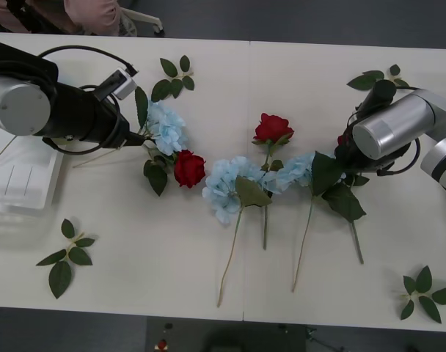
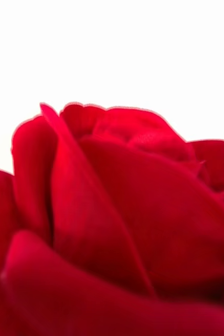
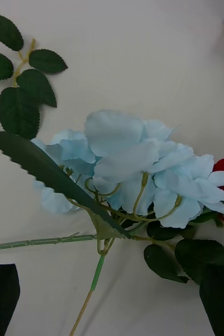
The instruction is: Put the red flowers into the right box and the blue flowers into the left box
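Blue flowers [image 1: 166, 126] by left gripper [image 3: 112, 315], spread wide; stem runs toward left box [image 1: 21, 183]. Leaf sprig [image 1: 172, 77] beyond. Right gripper's state unclear, red rose [image 2: 117, 226] close.

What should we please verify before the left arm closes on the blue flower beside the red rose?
1. Left end effector open: ok.
2. Blue flower ahead of it, stem between its fingers: ok.
3. Blue flower free of the neighbouring red rose: cannot tell.
4. Left box beside the left arm: ok.
5. Right box location: cannot tell.
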`<action>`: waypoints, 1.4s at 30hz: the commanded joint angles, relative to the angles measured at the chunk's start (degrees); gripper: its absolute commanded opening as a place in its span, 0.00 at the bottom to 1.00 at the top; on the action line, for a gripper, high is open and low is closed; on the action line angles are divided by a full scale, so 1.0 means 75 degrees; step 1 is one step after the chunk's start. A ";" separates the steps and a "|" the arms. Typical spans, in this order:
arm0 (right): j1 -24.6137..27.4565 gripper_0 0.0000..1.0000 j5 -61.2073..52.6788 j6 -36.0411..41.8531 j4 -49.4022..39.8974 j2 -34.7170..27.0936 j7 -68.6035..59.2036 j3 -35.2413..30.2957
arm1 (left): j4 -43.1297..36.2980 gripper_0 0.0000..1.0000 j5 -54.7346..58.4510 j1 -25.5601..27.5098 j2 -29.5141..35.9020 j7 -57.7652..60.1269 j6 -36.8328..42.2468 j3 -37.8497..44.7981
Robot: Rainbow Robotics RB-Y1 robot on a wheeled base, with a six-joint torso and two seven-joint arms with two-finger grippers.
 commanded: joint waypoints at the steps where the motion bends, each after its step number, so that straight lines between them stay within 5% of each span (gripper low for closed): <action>1: -0.0022 0.00 0.0207 -0.0069 0.0362 0.0144 -0.0124 0.0197 | 0.0670 1.00 -0.0057 -0.0797 -0.0030 -0.0521 0.0017 -0.0663; 7: -0.0163 0.00 0.0265 -0.0069 0.0503 0.0155 -0.0077 0.0185 | 0.1514 1.00 -0.0561 -0.1605 -0.0311 -0.1013 0.0017 -0.1729; 13: -0.0432 0.00 0.0183 -0.0069 0.0667 0.0026 -0.0007 0.0103 | 0.2112 1.00 -0.0842 -0.1640 -0.0874 -0.1025 0.0017 -0.1905; 17: -0.1053 0.00 -0.0801 0.0095 0.0678 -0.0747 0.0263 -0.0096 | 0.2592 1.00 -0.1534 -0.1652 -0.1471 -0.1036 0.0017 -0.1928; 18: -0.1147 0.00 -0.0977 0.0153 0.0667 -0.0888 0.0380 -0.0085 | 0.2639 0.88 -0.1604 -0.1652 -0.1530 -0.1036 0.0006 -0.1940; 20: -0.1557 0.00 -0.1504 0.0481 0.0678 -0.1556 0.0802 -0.0085 | 0.2733 0.10 -0.1686 -0.1722 -0.1600 -0.1025 0.0017 -0.1987; 22: -0.1897 0.00 -0.1762 0.0763 0.0690 -0.2235 0.1200 -0.0038 | 0.2721 0.00 -0.1674 -0.1781 -0.1600 -0.1025 0.0006 -0.2022; 31: -0.2354 0.00 -0.0543 0.0423 0.2003 -0.3700 0.3544 -0.0014 | 0.2557 0.00 -0.1651 -0.1828 -0.1378 -0.1025 -0.0287 -0.2034; 42: -0.2049 0.00 0.0371 -0.2519 0.4721 -0.3032 0.3813 0.0009 | 0.0659 0.00 -0.1393 -0.2015 0.0298 -0.0907 -0.0381 -0.1237</action>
